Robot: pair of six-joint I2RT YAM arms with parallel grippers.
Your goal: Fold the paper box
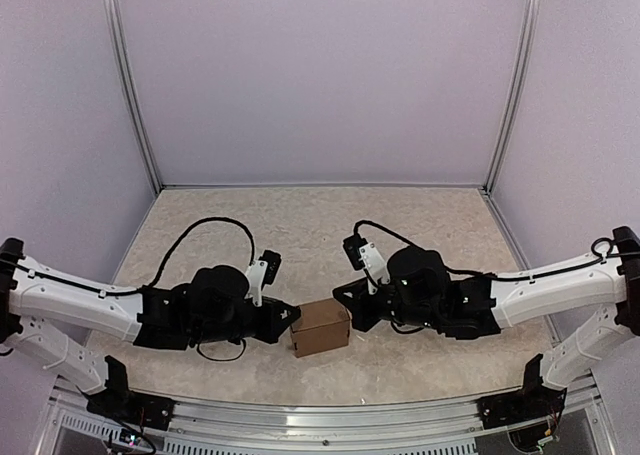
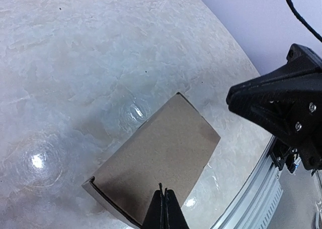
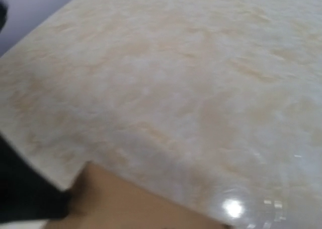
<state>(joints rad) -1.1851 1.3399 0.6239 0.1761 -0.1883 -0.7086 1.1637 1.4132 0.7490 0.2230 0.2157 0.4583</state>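
Bench (image 1: 300, 215): pale marbled top, lilac walls on three sides.
Paper box (image 1: 321, 325): closed brown carton, standing near the bench's front edge, between both hands.
Left hand (image 1: 291, 317): fingers pressed together, gripping nothing; tip at the box's upper left edge.
Right hand (image 1: 347, 310): likewise closed and empty; tip just beside the box's right side.
Left wrist view: box's top face, with a layered flap edge at one corner.
Right wrist view: blurred; a box corner and bare bench.

Lab test booth: plain walls (image 1: 320, 75), aluminium frame (image 1: 128, 85).
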